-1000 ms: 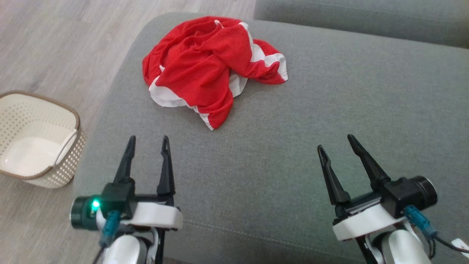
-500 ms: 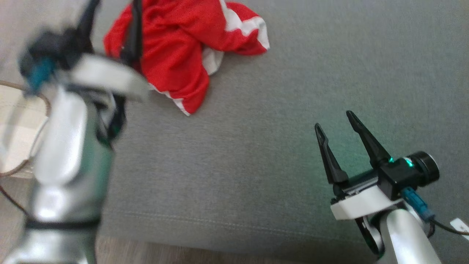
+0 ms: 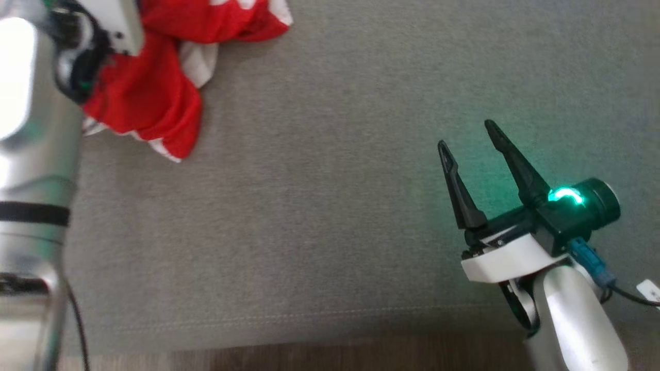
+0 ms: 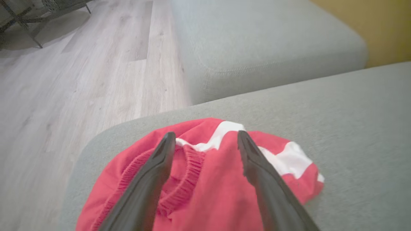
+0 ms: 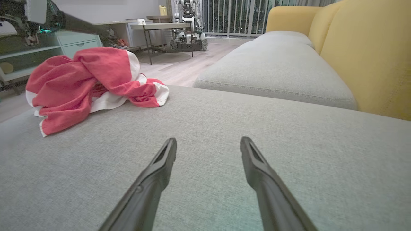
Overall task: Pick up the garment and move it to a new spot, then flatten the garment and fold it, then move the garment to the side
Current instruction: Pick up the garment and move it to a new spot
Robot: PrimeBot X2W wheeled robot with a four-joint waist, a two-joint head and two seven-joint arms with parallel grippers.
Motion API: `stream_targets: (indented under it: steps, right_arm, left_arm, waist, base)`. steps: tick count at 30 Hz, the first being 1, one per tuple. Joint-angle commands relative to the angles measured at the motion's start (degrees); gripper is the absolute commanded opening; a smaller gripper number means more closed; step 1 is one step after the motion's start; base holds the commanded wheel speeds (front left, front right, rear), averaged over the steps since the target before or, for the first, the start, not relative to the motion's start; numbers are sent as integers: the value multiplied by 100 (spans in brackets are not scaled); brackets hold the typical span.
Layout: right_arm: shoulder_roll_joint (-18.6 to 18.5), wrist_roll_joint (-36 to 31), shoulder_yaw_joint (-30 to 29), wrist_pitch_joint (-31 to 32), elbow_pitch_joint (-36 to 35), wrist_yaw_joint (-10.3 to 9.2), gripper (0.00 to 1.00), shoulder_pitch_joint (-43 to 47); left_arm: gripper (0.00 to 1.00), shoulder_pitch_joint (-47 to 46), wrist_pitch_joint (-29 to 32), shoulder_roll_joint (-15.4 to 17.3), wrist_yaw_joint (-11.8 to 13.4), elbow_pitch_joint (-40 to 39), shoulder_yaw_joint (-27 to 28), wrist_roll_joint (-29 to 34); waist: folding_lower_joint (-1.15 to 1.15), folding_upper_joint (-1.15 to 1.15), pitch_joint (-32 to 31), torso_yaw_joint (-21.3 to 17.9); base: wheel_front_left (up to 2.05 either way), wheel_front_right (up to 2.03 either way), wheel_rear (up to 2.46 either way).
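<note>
The garment (image 3: 154,98) is a crumpled red shirt with white trim, lying in a heap at the far left of the grey sofa cushion (image 3: 330,206). My left arm (image 3: 31,154) reaches over it. In the left wrist view my left gripper (image 4: 206,134) is open just above the garment (image 4: 208,179), fingertips over its ribbed collar; I cannot tell whether they touch. My right gripper (image 3: 466,134) hovers open and empty over bare cushion at the right, far from the garment (image 5: 83,83). Its open jaws (image 5: 208,140) point across the cushion.
A second grey cushion (image 5: 276,70) lies beyond the first, with a yellow backrest (image 5: 369,48) to its right. Wooden floor (image 4: 80,80) drops off just left of the garment. The cushion's front seam (image 3: 309,322) runs near the bottom of the head view.
The head camera has tilted down and turned, so the picture has shifted. My left arm has swung forward from the near edge to over the garment. The right gripper has moved a little and come down lower.
</note>
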Motion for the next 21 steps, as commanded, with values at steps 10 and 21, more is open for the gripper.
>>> stream_targets:
  steps: [10, 21]
  right_arm:
    - [11, 132, 188, -52, -207, -1, 100, -110]
    - [11, 200, 215, -52, -155, -1, 100, -128]
  left_arm:
    - [100, -568, 461, 497, 83, 1057, -7, 155]
    - [0, -664, -571, 491, 18, 1313, -61, 32]
  waist:
    - [-1, 0, 234, -404]
    - [-1, 0, 50, -390]
  base:
    - [0, 0, 0]
    - [0, 0, 0]
